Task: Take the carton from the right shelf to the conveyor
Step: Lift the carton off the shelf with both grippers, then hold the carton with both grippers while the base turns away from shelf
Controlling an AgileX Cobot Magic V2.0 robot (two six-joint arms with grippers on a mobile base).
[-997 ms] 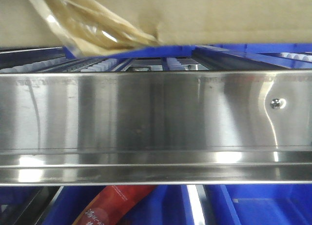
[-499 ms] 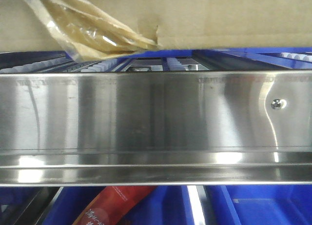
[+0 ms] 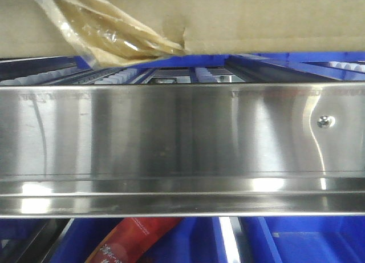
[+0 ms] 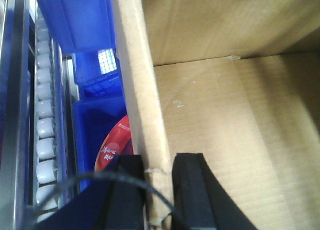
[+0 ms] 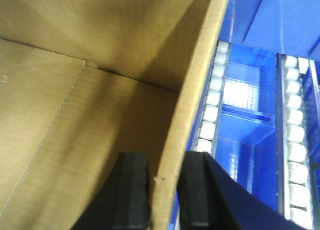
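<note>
The carton (image 3: 256, 17) fills the top of the front view, its lower edge just above the right shelf's stainless rail (image 3: 171, 137), with a wad of tan tape (image 3: 108, 32) hanging at its left. In the left wrist view my left gripper (image 4: 159, 190) is shut on the carton's left wall (image 4: 135, 90), one black finger outside and one inside. In the right wrist view my right gripper (image 5: 165, 195) is shut on the carton's right wall (image 5: 192, 90) in the same way. The carton's inside (image 4: 215, 130) holds nothing that shows. The conveyor is out of view.
White roller tracks (image 4: 45, 140) (image 5: 212, 110) run beside the carton on both sides. Blue bins (image 4: 85, 20) (image 5: 250, 140) sit on the shelf behind and below. A red packet (image 3: 131, 240) lies in a lower blue bin (image 3: 308, 240). A screw (image 3: 324, 121) marks the rail's right end.
The carton's lower edge dipped a little half a second ago and now sits slightly higher again. The tape wad shifted with it. The rail has not moved.
</note>
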